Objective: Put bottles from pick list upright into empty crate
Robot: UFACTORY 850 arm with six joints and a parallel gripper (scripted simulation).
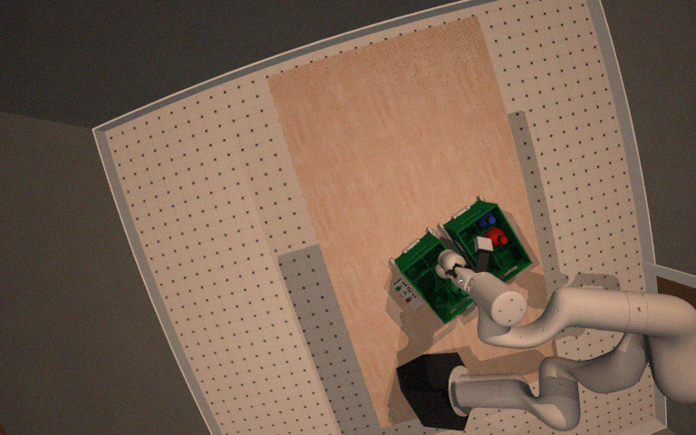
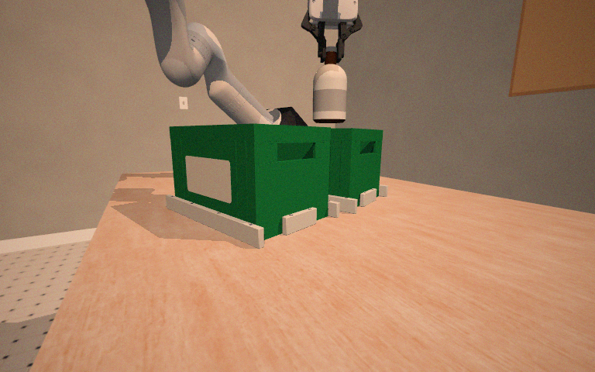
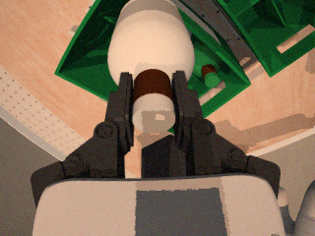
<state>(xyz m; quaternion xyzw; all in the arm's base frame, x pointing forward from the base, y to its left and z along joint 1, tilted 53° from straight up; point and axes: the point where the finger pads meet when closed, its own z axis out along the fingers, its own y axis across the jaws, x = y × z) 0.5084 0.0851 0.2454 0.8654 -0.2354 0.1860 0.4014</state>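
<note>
White-and-grey bottle upright in the claw, above the farther green crate.

Nearest in the exterior view, the desk (image 1: 359, 153) (image 2: 351, 284) bears a green crate (image 1: 464, 220) (image 2: 289, 188) (image 3: 273, 64); from above, it holds blue (image 1: 486, 220) and red (image 1: 496, 237) bottles. Beyond, the claw (image 1: 454, 270) (image 2: 331, 54) (image 3: 153, 88) is closed partway, gripping the neck of the white bottle (image 1: 451, 257) (image 2: 329, 91) (image 3: 150, 44): rounded shoulders, a broad grey band, brown neck, pale cap, dark base. The farther crate (image 1: 418, 251) (image 2: 366, 170) (image 3: 79, 81) holds a green bottle (image 1: 455, 289) (image 3: 212, 78) and another white bottle (image 1: 441, 270), partly hidden. Beside it, lower centre-right from above, lies the pick list (image 1: 408, 294), with green and red marks.
</note>
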